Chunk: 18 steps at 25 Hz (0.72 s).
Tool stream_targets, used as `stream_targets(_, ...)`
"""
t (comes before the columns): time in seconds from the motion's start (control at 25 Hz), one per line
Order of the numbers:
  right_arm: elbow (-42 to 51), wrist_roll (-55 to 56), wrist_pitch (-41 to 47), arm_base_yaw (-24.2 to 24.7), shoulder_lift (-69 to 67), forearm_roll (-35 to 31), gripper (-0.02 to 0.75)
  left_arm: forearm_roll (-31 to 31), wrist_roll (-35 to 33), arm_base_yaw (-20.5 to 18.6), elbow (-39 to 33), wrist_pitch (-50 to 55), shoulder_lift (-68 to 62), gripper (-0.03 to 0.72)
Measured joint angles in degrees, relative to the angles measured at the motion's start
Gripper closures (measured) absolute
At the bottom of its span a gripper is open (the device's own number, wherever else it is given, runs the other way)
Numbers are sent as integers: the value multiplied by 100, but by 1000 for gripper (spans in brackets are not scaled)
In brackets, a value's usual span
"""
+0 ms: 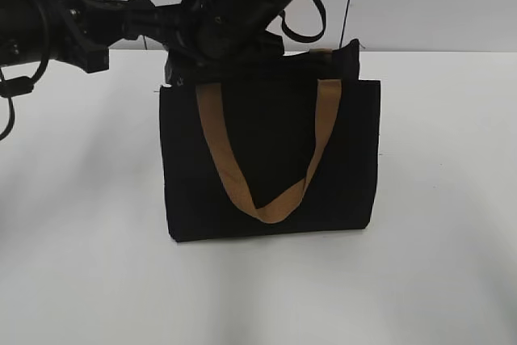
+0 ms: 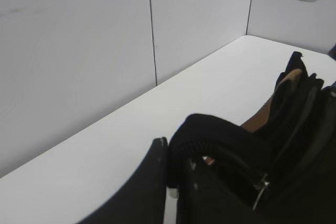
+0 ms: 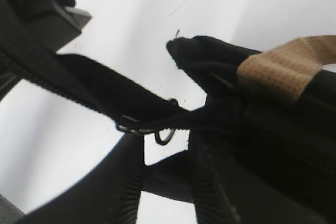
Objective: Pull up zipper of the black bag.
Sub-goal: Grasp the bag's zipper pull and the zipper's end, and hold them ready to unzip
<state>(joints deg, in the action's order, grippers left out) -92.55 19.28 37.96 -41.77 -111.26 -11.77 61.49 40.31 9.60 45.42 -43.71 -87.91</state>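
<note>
Zipper pulling time

Black bag (image 1: 271, 159) stands on the white worktop (image 1: 444, 199). Both arms meet at its top left corner. The zipper (image 3: 152, 124) sits right by the right gripper (image 3: 157, 145). I cannot tell if either gripper holds it. Next, slide it along, I think.

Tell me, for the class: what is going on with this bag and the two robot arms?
A black bag with tan straps stands upright on a white table. Both arms are at its top edge. The right wrist view shows the zipper close up, partly open, its metal slider between the gripper's fingers. Whether either gripper grips anything cannot be told.
</note>
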Motion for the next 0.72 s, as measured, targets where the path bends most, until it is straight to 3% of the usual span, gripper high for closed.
stream_targets(0.36, 0, 15, -176, -64, 0, 29, 749, -17, 5, 0, 0, -94, 0, 668)
stream_targets(0.72, 0, 15, 3, -64, 0, -14, 753, -17, 108, 0, 0, -101, 0, 668)
